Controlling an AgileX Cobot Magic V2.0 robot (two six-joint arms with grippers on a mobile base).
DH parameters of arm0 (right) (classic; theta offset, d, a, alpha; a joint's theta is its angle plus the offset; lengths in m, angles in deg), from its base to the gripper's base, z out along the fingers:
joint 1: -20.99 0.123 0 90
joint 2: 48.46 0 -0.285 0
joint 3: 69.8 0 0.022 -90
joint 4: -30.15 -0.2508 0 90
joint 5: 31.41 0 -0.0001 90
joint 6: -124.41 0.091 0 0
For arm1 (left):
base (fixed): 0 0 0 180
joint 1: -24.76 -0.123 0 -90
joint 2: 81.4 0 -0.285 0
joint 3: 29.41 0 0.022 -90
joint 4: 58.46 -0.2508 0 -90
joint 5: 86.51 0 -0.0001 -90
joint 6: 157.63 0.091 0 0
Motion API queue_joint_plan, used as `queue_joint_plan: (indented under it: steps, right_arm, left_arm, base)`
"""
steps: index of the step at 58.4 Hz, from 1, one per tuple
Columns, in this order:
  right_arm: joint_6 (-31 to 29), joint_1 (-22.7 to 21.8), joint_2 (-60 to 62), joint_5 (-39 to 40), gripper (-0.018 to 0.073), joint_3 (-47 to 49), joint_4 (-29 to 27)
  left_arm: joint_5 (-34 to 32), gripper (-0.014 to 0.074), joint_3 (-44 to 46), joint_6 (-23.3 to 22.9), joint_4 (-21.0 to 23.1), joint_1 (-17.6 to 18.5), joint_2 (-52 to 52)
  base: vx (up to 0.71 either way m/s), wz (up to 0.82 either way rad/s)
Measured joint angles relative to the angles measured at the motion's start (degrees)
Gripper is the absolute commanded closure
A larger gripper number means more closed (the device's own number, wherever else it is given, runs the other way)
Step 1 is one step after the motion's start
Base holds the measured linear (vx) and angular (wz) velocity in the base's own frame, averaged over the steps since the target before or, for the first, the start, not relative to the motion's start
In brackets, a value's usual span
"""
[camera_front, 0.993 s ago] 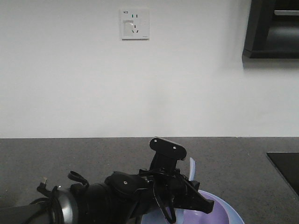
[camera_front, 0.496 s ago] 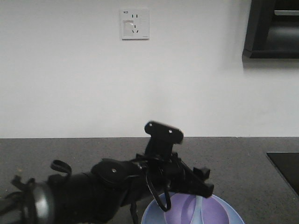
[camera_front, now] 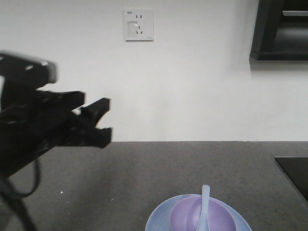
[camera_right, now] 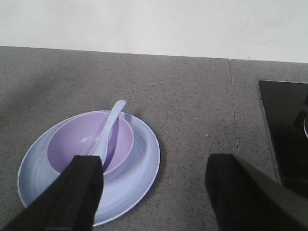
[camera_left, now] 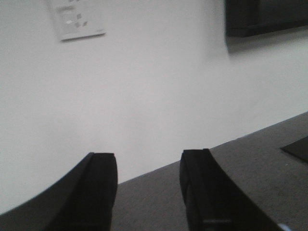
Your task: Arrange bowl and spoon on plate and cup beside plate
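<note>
Lavender-purple glossy bowl (camera_right: 77,139) with pale soup spoon (camera_right: 113,118) on round light-blue plate (camera_right: 139,168): done. Cup not in view, pending. Left gripper (camera_front: 103,120), right gripper (camera_right: 154,161): fingers apart, empty.

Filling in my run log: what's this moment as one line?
bowl on plate | spoon in bowl, handle over rim | cup not in view | left claw open, empty, high | right claw open, empty

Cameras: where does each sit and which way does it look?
Front view: low, faces wall and socket; left hand at left; plate, bowl, spoon below.
Left wrist view: on left hand, looks past its fingers at the wall.
Right wrist view: on right hand, looks past fingers down at counter.
Front and right wrist views share spoon in bowl on plate.
</note>
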Motion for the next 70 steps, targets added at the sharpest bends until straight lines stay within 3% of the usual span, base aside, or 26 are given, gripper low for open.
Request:
queue_joint_plan:
  steps: [7,13,17,23,70]
  right_arm:
    - [0.0,0.0,-0.1,-0.1,0.0038,0.0,0.1]
    - [0.0,0.0,-0.1,-0.1,0.0038,0.0,0.2]
    - [0.0,0.0,-0.1,-0.1,0.0038,0.0,0.2]
    - [0.0,0.0,-0.1,-0.1,0.0038,0.0,0.2]
    - [0.0,0.0,-0.1,-0.1,0.0038,0.0,0.4]
  left_arm:
    - [-7.0,0.0198,-10.8,7.2,6.8,-0.9,13.3]
    - [-15.2,0.0198,-16.9,20.2,19.8,-1.1,23.9]
    - [-20.8,0.0198,-18.7,28.4,23.6,-1.0,28.5]
    - [-24.3,0.0198,-19.2,33.5,25.8,-0.5,33.2]
    - [-24.6,0.0198,-19.1,35.0,26.4,-0.2,34.8]
  base:
    - [0.00,0.00]
    - [0.00,0.00]
    - [0.00,0.00]
    - [0.00,0.00]
    - [0.00,0.00]
